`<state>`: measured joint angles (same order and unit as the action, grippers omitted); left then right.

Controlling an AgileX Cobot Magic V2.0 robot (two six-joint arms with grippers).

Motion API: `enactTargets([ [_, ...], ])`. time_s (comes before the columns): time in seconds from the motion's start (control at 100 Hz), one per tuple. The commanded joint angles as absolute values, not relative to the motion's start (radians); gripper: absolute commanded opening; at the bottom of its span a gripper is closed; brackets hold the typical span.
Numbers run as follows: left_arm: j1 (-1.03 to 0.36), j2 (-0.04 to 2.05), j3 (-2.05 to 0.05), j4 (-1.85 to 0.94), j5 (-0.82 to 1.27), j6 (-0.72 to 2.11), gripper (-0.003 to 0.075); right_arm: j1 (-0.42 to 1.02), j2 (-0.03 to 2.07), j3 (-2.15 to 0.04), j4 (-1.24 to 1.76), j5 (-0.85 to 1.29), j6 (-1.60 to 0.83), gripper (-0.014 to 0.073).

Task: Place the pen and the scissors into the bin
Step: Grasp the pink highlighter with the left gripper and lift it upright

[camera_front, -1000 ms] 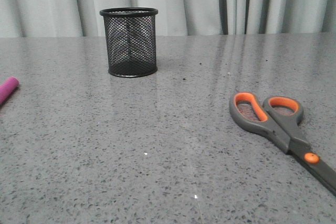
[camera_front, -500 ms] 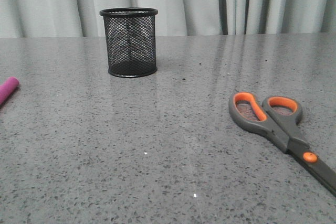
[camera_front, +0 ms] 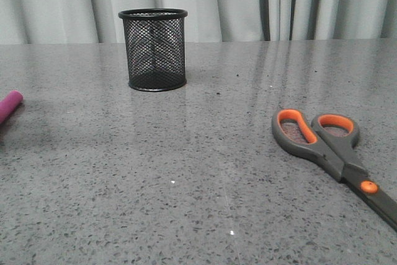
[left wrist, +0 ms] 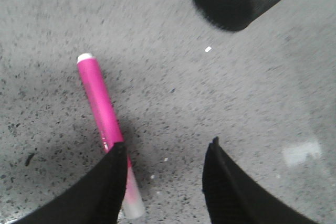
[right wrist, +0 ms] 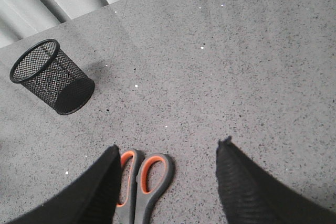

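Both claws stood open as I watched — left gripper [left wrist: 164, 182] over the pen [left wrist: 100, 106], right gripper [right wrist: 168, 182] above the scissors [right wrist: 140, 184]; cup [camera_front: 153, 49] upright.

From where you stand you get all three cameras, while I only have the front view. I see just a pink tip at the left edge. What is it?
Observer: It is a magenta pen with a white end, lying flat on the table; the left wrist view shows nearly all of it.
Operator: Is any arm near it? I see none.
Observer: Yes. The left gripper hangs above it with its jaws open, one finger overlapping the pen's lower part.
Operator: And the scissors?
Observer: The right gripper is open over the scissors, whose orange-lined loops lie by its finger.
Operator: Anything in the mesh cup?
Observer: The right wrist view looks into the mesh cup; it holds nothing.
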<state>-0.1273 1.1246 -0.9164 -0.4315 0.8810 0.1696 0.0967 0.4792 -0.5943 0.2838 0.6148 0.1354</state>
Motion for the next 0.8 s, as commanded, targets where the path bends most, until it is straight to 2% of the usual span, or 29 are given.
enactTargets([
  [0.0,-0.128,1.195,-1.008,-0.426,0.913,0.143,0.0314,0.095,0.492,-0.629,0.296,0.553,0.123,0.0367],
  [0.55,-0.128,1.441,-1.045,-0.343,0.891,0.092,0.0309,0.095,0.492,-0.629,0.298,0.541,0.123,0.0367],
  [0.79,-0.141,1.462,-1.045,-0.305,0.881,0.092,0.0137,0.095,0.492,-0.629,0.314,0.541,0.123,0.0367],
])
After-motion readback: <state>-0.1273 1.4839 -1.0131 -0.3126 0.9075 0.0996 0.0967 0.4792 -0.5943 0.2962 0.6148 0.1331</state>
